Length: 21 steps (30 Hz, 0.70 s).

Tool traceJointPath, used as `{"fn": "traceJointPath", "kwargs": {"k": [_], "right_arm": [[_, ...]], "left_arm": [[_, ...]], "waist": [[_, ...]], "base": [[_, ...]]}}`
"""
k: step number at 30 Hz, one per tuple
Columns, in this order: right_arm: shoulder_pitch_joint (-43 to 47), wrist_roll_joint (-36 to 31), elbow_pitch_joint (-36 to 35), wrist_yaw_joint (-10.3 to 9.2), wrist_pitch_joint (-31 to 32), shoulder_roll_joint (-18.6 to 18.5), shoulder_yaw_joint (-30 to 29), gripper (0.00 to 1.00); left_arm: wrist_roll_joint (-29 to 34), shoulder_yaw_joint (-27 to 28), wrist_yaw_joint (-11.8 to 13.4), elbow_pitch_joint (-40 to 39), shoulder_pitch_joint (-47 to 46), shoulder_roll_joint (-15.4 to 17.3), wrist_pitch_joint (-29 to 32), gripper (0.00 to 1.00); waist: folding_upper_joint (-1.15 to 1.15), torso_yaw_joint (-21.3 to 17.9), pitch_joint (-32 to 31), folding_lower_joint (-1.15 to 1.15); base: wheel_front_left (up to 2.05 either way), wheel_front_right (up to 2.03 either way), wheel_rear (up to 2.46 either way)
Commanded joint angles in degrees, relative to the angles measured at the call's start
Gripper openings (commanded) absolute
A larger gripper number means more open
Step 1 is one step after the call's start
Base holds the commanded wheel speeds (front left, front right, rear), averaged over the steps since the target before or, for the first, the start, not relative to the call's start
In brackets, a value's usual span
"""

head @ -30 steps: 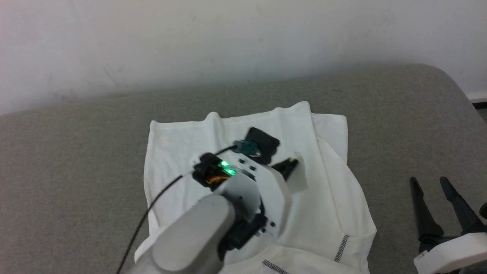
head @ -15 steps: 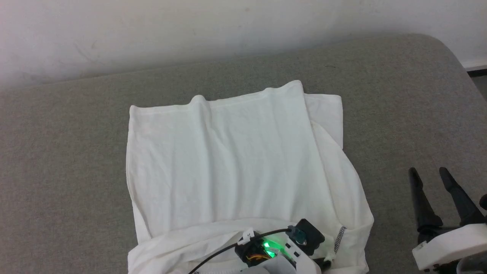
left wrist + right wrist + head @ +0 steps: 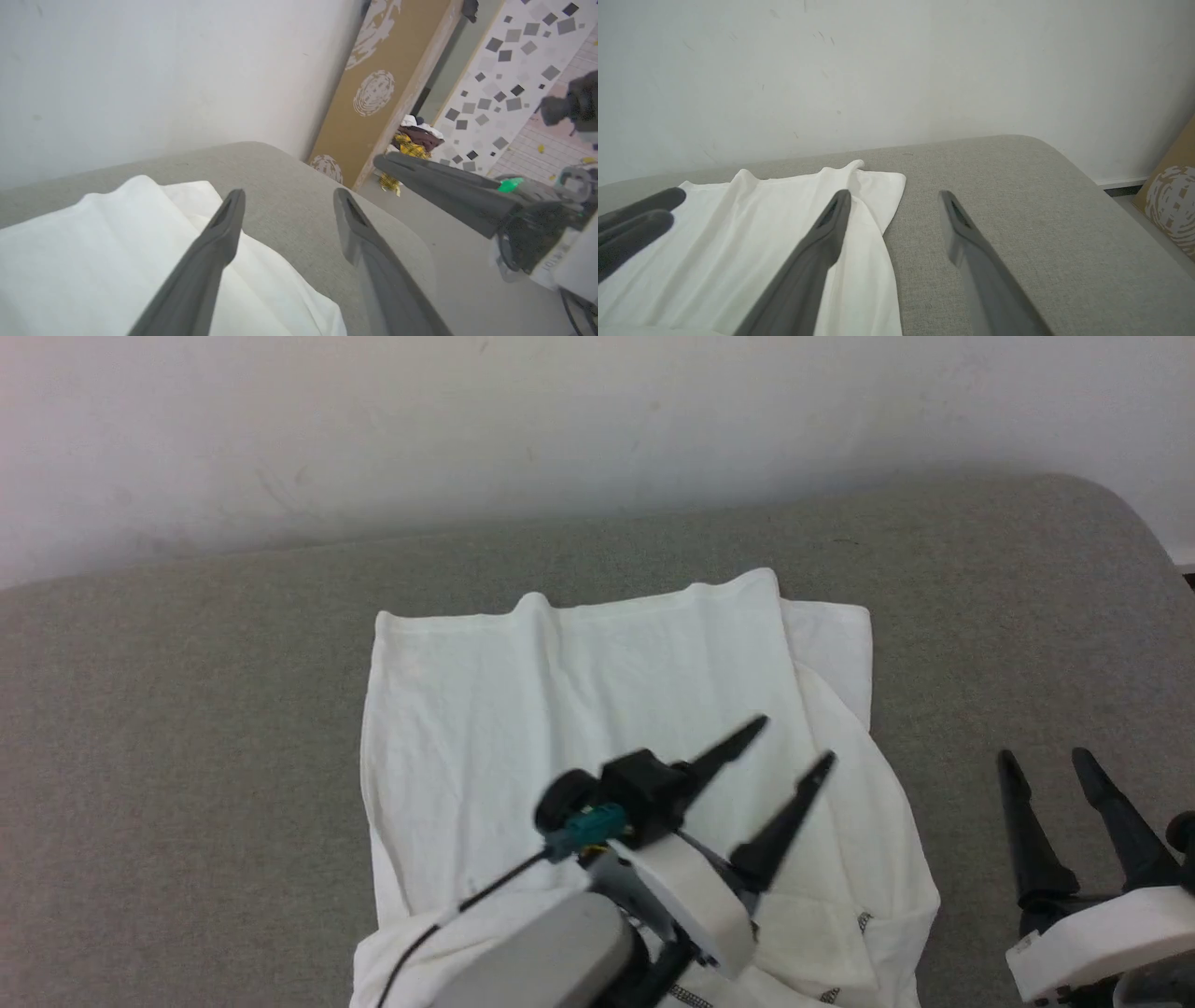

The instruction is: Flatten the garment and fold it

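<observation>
White garment (image 3: 579, 691) on grey cushion (image 3: 187, 709). Left gripper (image 3: 794, 742) above it, 2 fingers spread wide, empty. Right gripper (image 3: 1041, 756) beside, equally wide. Lettering on its casing (image 3: 553, 273) unreadable.

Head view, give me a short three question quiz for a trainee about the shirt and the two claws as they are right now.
1. True or false: the left claw is shut on the shirt.
2. Where is the right claw? A: above the shirt. B: above the bare grey cushion, to the right of the shirt. C: clamped on the shirt's hem.
3. Short answer: on which side of the shirt does a lower layer stick out from under the top layer?

Key
1. False: it is open above the shirt and holds nothing.
2. B.
3. The right side.
</observation>
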Motion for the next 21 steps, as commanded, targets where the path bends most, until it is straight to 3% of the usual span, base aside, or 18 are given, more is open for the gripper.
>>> {"fn": "traceJointPath", "kwargs": {"k": [1,7,12,21], "right_arm": [[0.31,-0.33,0.03,-0.05,-0.13,0.18,-0.11,1.00],[0.57,-0.73,0.78,-0.05,-0.08,0.18,-0.84,1.00],[0.10,0.01,3.11,-0.05,0.44,-0.12,-1.16,1.00],[-7.66,5.03,15.06,-0.05,4.18,-4.76,-3.68,1.00]], "left_arm": [[0.47,2.53,1.46,-0.98,0.13,2.17,-1.59,1.00],[3.01,15.85,6.82,-6.95,5.31,9.81,-3.57,1.00],[6.12,28.67,9.74,-11.41,13.39,14.25,-3.61,1.00],[10.39,44.59,9.32,-17.35,24.47,17.09,-3.62,1.00]], "waist": [[0.00,1.44,-1.55,0.00],[0.00,3.44,-2.73,0.00],[0.00,4.95,-3.06,0.00],[0.00,7.81,0.38,0.00]], "base": [[0.00,0.00,0.00],[0.00,0.00,0.00],[0.00,0.00,0.00],[0.00,0.00,0.00]]}}
